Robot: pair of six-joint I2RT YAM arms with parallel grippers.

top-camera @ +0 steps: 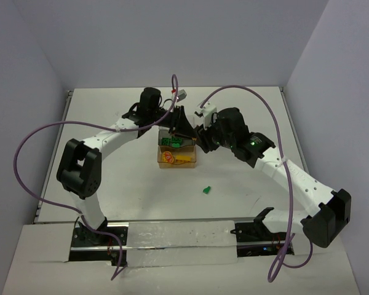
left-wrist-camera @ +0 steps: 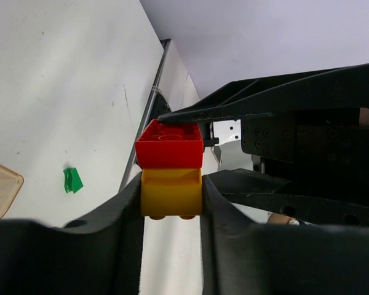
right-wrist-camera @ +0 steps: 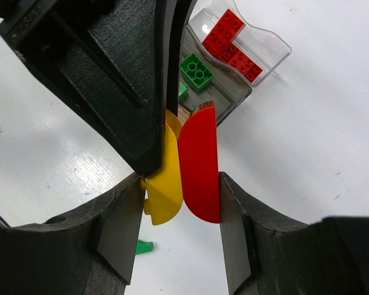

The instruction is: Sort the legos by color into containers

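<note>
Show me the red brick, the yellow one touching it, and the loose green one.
red brick [left-wrist-camera: 170, 147], left wrist view, side face.
yellow brick [left-wrist-camera: 171, 192], left wrist view, side face.
green brick [top-camera: 205, 190], top view, middle.

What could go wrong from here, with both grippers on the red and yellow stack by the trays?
1. The right gripper clamps across the whole stack, pressing red onto yellow, so the left gripper, shut on the yellow brick, may fail to pull it off.
2. If it snaps apart, a brick may drop into the wrong tray; the grey tray with greens and clear tray with reds sit close by.
</note>
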